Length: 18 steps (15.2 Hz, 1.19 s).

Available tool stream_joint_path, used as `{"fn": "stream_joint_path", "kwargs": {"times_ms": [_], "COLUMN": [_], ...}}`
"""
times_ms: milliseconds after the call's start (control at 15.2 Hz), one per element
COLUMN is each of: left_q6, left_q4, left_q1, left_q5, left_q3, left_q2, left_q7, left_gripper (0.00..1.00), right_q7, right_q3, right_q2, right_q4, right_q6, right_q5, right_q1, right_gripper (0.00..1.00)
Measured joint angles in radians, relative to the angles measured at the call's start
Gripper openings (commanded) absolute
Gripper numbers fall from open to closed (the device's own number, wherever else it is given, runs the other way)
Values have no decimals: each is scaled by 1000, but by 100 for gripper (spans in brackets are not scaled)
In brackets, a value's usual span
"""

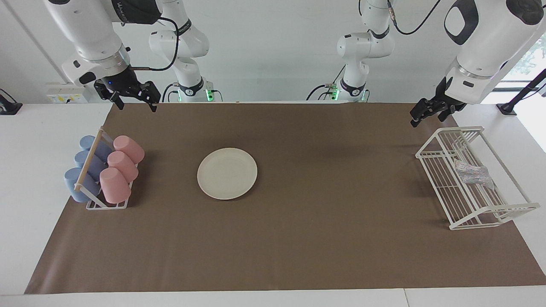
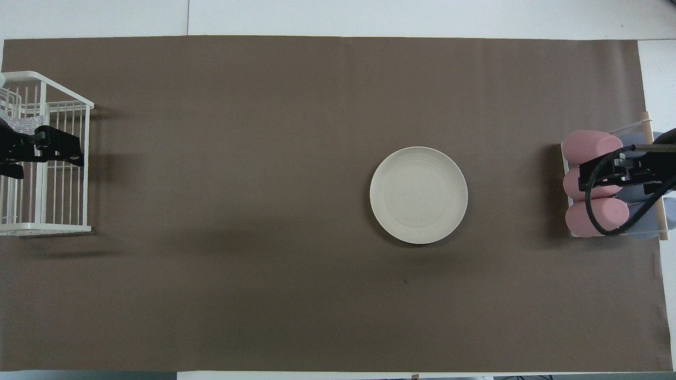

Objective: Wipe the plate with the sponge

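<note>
The cream-white plate lies flat on the brown mat, toward the right arm's end of the table, with nothing on it. The speckled silvery sponge rests inside the white wire rack at the left arm's end. My left gripper hangs open high over that rack, apart from the sponge. High over the cup rack, my right gripper is open and holds nothing.
A small rack at the right arm's end holds pink cups and blue cups lying on their sides. The brown mat covers most of the white table.
</note>
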State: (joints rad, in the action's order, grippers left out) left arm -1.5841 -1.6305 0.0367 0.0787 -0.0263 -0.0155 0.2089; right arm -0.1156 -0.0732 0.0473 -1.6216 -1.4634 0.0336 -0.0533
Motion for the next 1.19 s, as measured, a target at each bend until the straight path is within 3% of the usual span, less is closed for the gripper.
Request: {"fn": "stream_joint_path", "kwargs": {"times_ms": [330,528,858,1187], "left_q6": [-61,-127,-251,-263], "left_q4": [-67,-89,-128,-134], "left_q1": [69,92,88,80], "left_q5": [266,454,702,779], "left_q3": [-3,-4,4,10], "left_q2": [-19,-101,-226,-269], "left_q7": [107,181,287,346], "left_gripper": [100,100,100,96], "right_q7": [-27,-129,-429,-850], "right_q3": [0,0,-11,-26], "right_q2": [0,0,0,0], "right_q4": [0,0,0,0], "right_q6": [-3,-29,-53,-53], "right_q5": [0,0,-8,-21], "right_q1": [0,3,8,51], "right_gripper": [100,100,100,100]}}
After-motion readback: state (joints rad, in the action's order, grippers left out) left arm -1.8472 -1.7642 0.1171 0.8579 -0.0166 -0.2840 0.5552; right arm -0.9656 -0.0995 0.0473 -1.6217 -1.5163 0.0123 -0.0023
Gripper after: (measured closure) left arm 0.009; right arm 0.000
